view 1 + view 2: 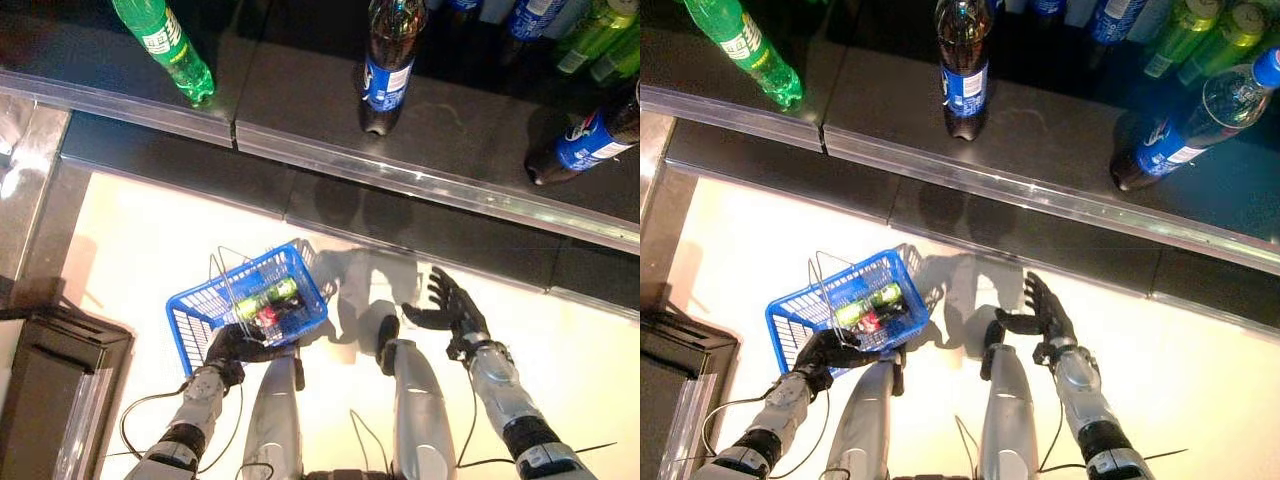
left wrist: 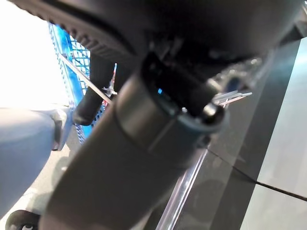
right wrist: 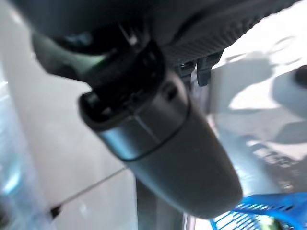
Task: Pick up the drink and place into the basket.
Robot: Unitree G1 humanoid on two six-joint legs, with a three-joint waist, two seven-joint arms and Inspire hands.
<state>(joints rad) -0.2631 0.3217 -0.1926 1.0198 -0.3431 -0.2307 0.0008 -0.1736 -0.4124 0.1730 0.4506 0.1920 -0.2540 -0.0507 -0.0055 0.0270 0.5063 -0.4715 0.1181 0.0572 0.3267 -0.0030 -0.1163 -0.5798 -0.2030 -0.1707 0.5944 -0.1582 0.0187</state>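
A blue wire basket (image 1: pixel 196 312) hangs low at my left side, with my left hand (image 1: pixel 236 346) shut on its handle. Inside it lie a green-and-yellow drink (image 1: pixel 266 298) and a red-and-dark one (image 1: pixel 268 317). My right hand (image 1: pixel 450 308) hovers open and empty to the right of the basket, fingers spread, above the pale floor. On the dark shelf ahead stand a dark cola bottle with a blue label (image 1: pixel 388 62), a tilted green bottle (image 1: pixel 165 45) at the left and another blue-labelled bottle (image 1: pixel 585 143) at the right.
A shiny metal rail (image 1: pixel 400 180) runs along the shelf's front edge. Green cans and more blue-labelled bottles (image 1: pixel 590 35) crowd the shelf's far right. A dark box-like stand (image 1: pixel 45 390) sits at the lower left, beside a metal post (image 1: pixel 25 170).
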